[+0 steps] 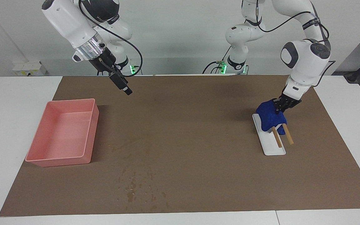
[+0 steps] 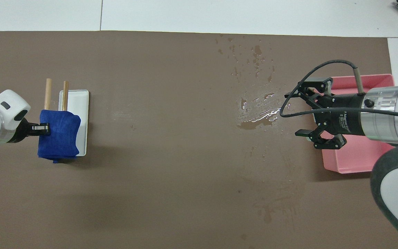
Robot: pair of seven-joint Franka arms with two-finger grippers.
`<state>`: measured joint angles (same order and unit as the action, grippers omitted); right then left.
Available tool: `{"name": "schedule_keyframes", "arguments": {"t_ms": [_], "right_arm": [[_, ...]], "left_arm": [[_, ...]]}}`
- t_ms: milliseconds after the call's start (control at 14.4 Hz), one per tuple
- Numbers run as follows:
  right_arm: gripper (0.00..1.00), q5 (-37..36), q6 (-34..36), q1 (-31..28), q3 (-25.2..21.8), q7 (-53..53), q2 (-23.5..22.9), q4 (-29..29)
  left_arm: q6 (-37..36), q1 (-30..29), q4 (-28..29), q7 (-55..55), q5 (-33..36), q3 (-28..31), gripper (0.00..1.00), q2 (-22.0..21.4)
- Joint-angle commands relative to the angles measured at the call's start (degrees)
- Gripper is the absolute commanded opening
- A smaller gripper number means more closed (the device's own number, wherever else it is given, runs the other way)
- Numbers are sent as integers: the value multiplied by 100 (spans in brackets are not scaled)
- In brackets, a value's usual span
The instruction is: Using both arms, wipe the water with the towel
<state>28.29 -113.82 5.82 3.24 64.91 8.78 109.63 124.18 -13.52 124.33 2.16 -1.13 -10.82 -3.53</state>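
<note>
The deep-blue towel (image 1: 269, 117) (image 2: 59, 138) hangs over two wooden rods (image 1: 287, 134) of a white rack (image 1: 272, 147) (image 2: 79, 103) toward the left arm's end of the table. My left gripper (image 1: 280, 104) (image 2: 43, 128) is at the towel's top and shut on it. The water (image 1: 133, 187) (image 2: 257, 114) lies as droplets and damp speckles on the brown mat, the main puddle about level with the rack and beside the pink bin. My right gripper (image 1: 127, 90) (image 2: 301, 109) is open and empty, up in the air over the mat by the bin.
A pink rectangular bin (image 1: 64, 134) (image 2: 358, 159) stands empty at the right arm's end of the mat. The brown mat (image 1: 198, 125) (image 2: 171, 173) covers most of the white table. Fainter damp marks (image 2: 268, 211) lie nearer the robots.
</note>
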Motion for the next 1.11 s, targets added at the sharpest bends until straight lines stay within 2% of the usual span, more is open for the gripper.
{"name": "schedule_keyframes", "arguments": {"t_ms": [0, 624, 763, 1040], "right_arm": [[100, 167, -70, 60, 9, 92, -8, -64], [100, 176, -114, 516, 10, 382, 53, 260], [100, 176, -236, 543, 10, 382, 53, 330], [100, 176, -465, 658, 10, 391, 9, 419]], "left_arm": [[-341, 33, -426, -102, -53, 80, 0, 80], [-368, 33, -392, -76, -159, 80, 0, -7], [-298, 33, -365, -49, -159, 80, 26, -7], [-245, 33, -356, -49, -150, 80, 31, -7]]}}
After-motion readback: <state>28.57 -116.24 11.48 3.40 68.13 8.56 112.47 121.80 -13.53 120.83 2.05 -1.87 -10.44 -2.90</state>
